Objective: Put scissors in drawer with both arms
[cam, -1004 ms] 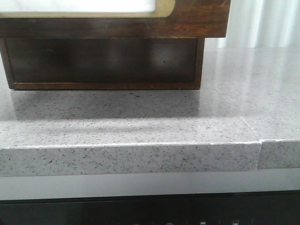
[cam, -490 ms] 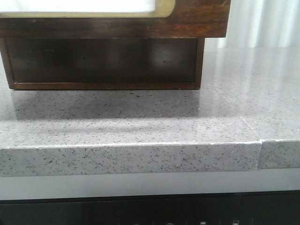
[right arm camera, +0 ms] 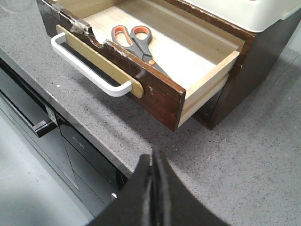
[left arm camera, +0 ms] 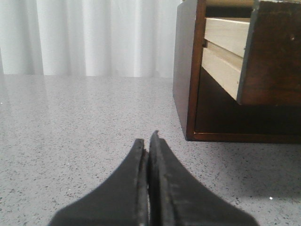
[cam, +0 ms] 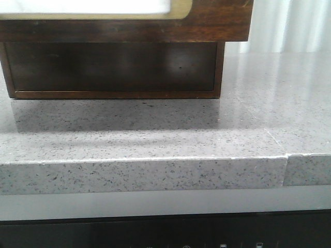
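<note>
Scissors (right arm camera: pixel 138 44) lie flat inside drawer (right arm camera: pixel 155 92), which stands pulled out over grey counter (right arm camera: pixel 244 155); placement looks done, closing likely remains; left end effector (left arm camera: pixel 149 155) fingers pressed together, empty, low over counter beside cabinet (left arm camera: pixel 186 70); right end effector (right arm camera: pixel 153 174) fingers together, empty, near drawer's corner; to close well: push squarely on drawer front near white handle (right arm camera: pixel 89 70), straight along slide, slowly, so drawer doesn't skew or jam.
</note>
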You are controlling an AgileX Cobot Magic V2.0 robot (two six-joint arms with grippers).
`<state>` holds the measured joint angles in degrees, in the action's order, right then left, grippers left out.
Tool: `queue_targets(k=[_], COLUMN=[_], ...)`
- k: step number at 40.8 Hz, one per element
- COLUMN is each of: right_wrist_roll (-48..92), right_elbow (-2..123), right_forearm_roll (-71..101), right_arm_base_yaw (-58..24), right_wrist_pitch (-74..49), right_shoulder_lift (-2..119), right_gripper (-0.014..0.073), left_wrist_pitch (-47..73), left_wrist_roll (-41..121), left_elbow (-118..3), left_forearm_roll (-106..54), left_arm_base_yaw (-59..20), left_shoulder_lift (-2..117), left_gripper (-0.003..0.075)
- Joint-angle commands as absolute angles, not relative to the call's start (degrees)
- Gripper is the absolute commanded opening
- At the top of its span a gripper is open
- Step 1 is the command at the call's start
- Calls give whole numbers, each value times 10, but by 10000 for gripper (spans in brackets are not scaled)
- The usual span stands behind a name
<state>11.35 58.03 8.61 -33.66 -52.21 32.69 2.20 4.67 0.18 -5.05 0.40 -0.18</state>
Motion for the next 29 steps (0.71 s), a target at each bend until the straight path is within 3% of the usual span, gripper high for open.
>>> queue_targets(k=[1,29], right_wrist_roll=[112,112], right_elbow=[593,593], right_forearm_roll=[88,88], right_arm_base_yaw=[-338,-338], right_wrist_pitch=[-479,-479], right_shoulder_lift=[329,329], right_gripper=[-117,-117], left_wrist_pitch=[-31,-31], left_wrist_roll=[42,42], left_elbow=[17,17], left_forearm_roll=[-54,-54], left_arm_base_yaw=[0,-6], left_shoulder_lift=[-13,-12], left_gripper=[-20,-20])
